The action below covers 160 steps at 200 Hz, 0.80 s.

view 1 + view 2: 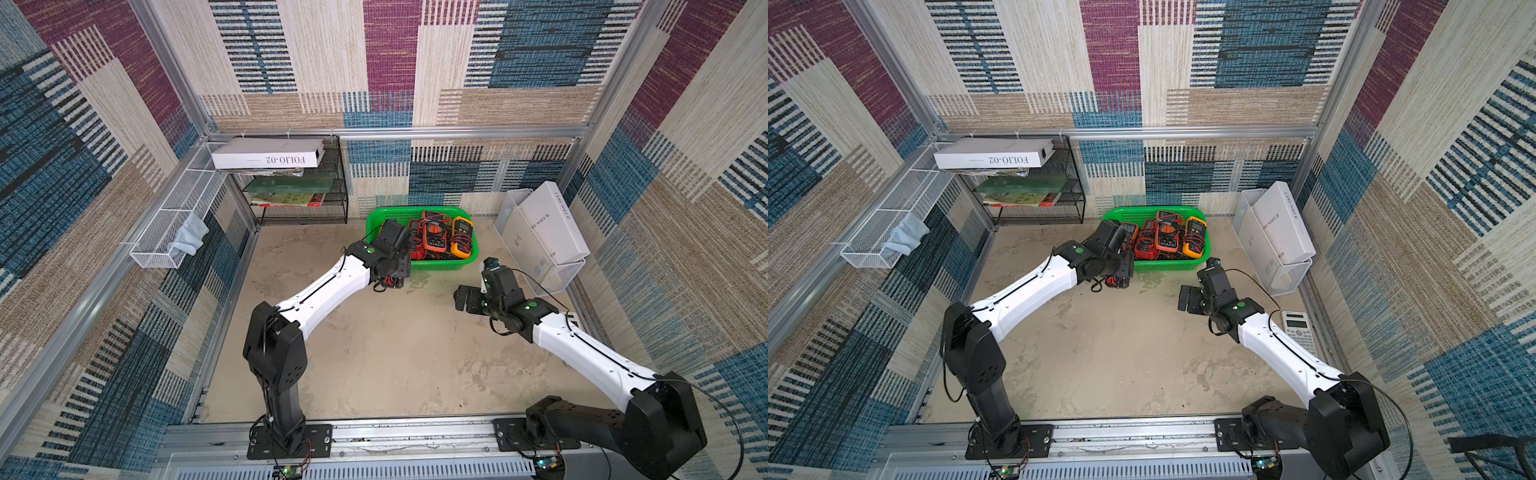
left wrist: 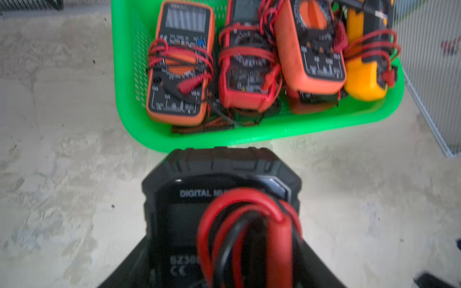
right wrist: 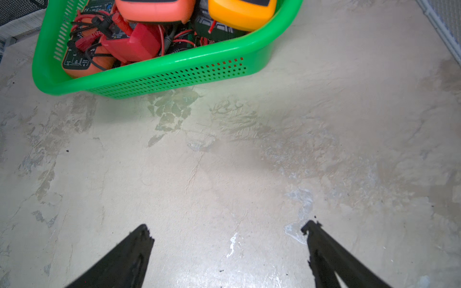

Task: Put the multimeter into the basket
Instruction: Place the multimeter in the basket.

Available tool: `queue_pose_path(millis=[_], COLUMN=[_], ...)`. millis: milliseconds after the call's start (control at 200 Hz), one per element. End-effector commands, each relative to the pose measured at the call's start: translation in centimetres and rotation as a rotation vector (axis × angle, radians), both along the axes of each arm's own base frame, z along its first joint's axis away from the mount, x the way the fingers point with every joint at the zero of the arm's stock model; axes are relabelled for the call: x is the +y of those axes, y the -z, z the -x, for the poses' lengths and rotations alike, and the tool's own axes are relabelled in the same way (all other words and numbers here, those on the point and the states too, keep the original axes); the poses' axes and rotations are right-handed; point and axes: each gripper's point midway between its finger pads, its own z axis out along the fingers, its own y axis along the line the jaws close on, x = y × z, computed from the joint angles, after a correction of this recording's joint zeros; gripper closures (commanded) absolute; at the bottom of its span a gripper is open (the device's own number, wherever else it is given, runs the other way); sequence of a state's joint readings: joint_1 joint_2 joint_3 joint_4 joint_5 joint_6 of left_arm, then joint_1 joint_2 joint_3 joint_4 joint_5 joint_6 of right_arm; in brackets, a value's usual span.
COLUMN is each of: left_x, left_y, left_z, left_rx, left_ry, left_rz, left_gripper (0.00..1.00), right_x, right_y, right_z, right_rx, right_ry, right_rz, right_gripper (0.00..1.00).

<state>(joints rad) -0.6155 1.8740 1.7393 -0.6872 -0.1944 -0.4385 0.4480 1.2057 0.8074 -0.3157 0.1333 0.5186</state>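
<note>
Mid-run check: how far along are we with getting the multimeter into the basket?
Done: several multimeters lie in the basket. In hand: the left gripper is shut on a black multimeter wrapped in leads, just short of the basket's near rim. Left: carry it over the rim and release. The right gripper is open and empty above the table.
</note>
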Motion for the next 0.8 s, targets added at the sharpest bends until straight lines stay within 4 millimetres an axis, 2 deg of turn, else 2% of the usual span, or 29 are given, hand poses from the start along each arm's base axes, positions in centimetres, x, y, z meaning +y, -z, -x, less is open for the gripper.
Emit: queue_pose_path(millis=[0,130,331,586,621,696,746,796], left_x=[0.0,-0.4,-0.7,0.7,0.7,0.9,0.6,0.5], left_y=[-0.3,-0.4,1.4,4.0,4.3,5.0,5.1,5.2], left_z=[-2.5,-6.2,-10.9,-14.9,-15.1,-15.4,-15.3,-15.2], left_rx=[-0.012,-0.03,-0.027,-0.022,-0.018,-0.006,-0.001,0.005], left_ry=[0.027,0.026,0.01,-0.036,-0.036,-0.027,-0.011,-0.003], left_rz=[-0.016,-0.025,-0.009,0.026,0.032,0.039,0.046,0.048], left_gripper=[1.0,1.0,1.0,1.0,0.93,0.69,0.45,0.28], right_x=[-0.7,-2.1,-3.6,-4.9,-5.0,-5.3,-5.4,-5.6], right_y=[-0.2,-0.3,-0.2,0.7,0.7,0.9,0.9,0.9], right_z=[-0.2,-0.5,-1.3,-2.0,-2.0,-2.2,-2.4,-2.5], right_rx=[-0.008,-0.008,-0.007,0.013,0.013,0.014,0.013,0.013], right_ry=[0.006,0.031,0.064,0.095,0.097,0.103,0.107,0.116], right_rz=[0.006,0.017,0.01,0.016,0.016,0.017,0.015,0.014], right_gripper=[0.01,0.01,0.0,0.0,0.0,0.0,0.0,0.0])
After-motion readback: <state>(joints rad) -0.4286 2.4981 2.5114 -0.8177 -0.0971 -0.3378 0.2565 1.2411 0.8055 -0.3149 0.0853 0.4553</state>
